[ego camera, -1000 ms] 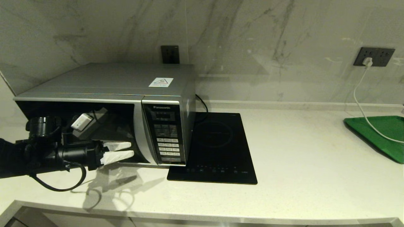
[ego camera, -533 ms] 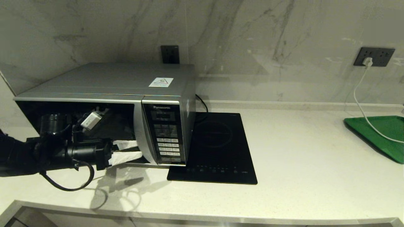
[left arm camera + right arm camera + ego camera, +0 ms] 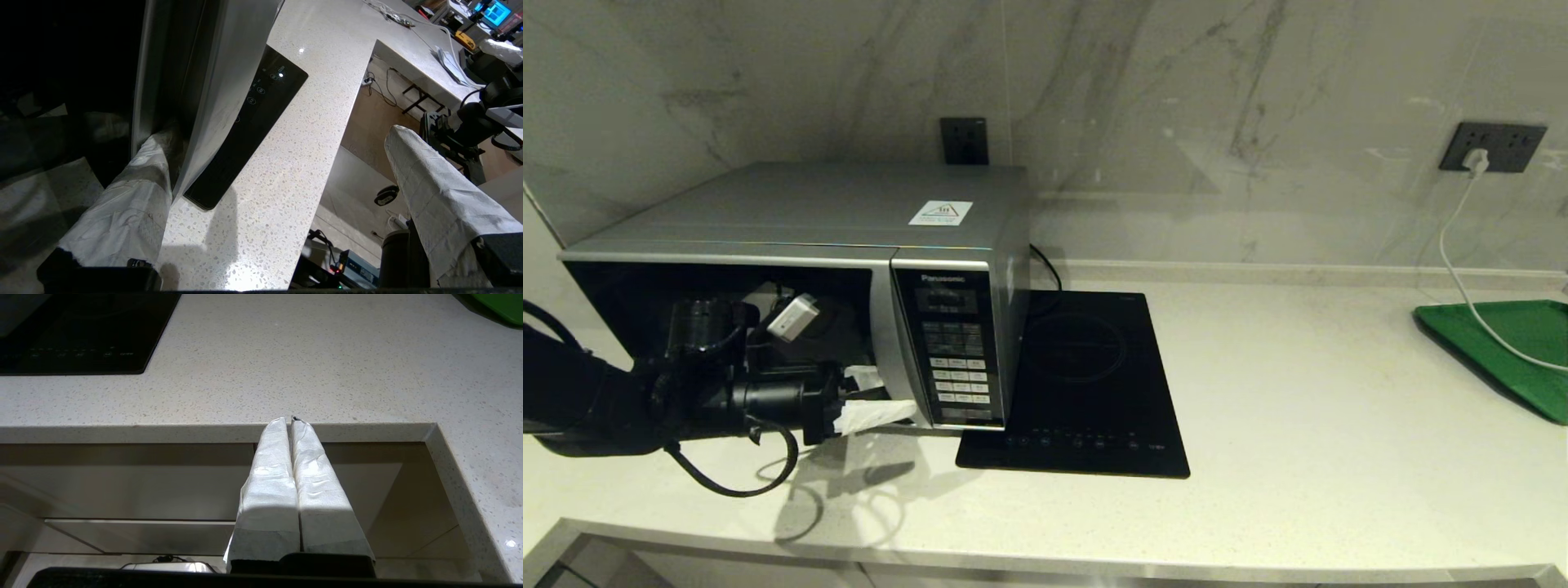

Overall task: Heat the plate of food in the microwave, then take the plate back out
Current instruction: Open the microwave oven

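The microwave [image 3: 849,269] sits at the left of the head view on the pale speckled counter [image 3: 1298,425], its dark glass door shut and its curved silver handle strip [image 3: 892,351] running down between the glass and the button panel [image 3: 954,359]. A white sticker [image 3: 940,213] lies on its grey top. The plate of food does not show in any view; whatever is behind the dark glass I cannot make out.

My left gripper [image 3: 882,394] is at the lower part of that handle strip, left of centre in the head view. My white-wrapped fingers [image 3: 135,196] are spread wide: one lies against the strip's inner edge beside the glass, the other stands out in free air over the counter edge.

My right gripper [image 3: 291,419] hangs low in front of the counter edge, its two wrapped fingers pressed together on nothing.

Just right of the microwave lies the flat black induction hob [image 3: 1086,384]. A green tray [image 3: 1519,351] rests at the far right edge, with a white cable [image 3: 1450,261] trailing across it from a wall socket [image 3: 1491,147].
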Controlling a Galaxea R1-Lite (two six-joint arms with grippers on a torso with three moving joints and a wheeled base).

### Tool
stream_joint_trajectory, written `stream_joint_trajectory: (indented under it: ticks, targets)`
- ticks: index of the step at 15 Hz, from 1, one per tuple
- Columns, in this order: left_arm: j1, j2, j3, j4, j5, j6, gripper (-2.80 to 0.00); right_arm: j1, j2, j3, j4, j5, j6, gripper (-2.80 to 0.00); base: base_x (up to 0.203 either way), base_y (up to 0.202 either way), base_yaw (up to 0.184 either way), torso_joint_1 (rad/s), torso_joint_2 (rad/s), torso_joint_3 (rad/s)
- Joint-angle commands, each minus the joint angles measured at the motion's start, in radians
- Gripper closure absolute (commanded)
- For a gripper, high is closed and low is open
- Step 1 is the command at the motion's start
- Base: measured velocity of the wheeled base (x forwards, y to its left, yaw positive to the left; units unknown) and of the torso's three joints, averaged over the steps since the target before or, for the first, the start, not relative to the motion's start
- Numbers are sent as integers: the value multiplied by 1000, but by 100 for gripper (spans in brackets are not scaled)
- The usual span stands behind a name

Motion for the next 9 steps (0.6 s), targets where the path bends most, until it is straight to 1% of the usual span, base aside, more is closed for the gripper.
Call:
stream_joint_trajectory:
  ticks: [1,5,7,9]
  targets:
    - [-2,9,11,-4,-11,-1,-280,0,0,0,2,-1,0,0,0,0,0,0,0,0]
    - [13,-58,81,-2,-19,-7,-280,0,0,1,2,-1,0,0,0,0,0,0,0,0]
    - [25,-113,111,5,-64,-12,-280,0,0,0,2,-1,0,0,0,0,0,0,0,0]
    - [32,-151,164,23,-80,-16,-280,0,0,0,2,-1,0,0,0,0,0,0,0,0]
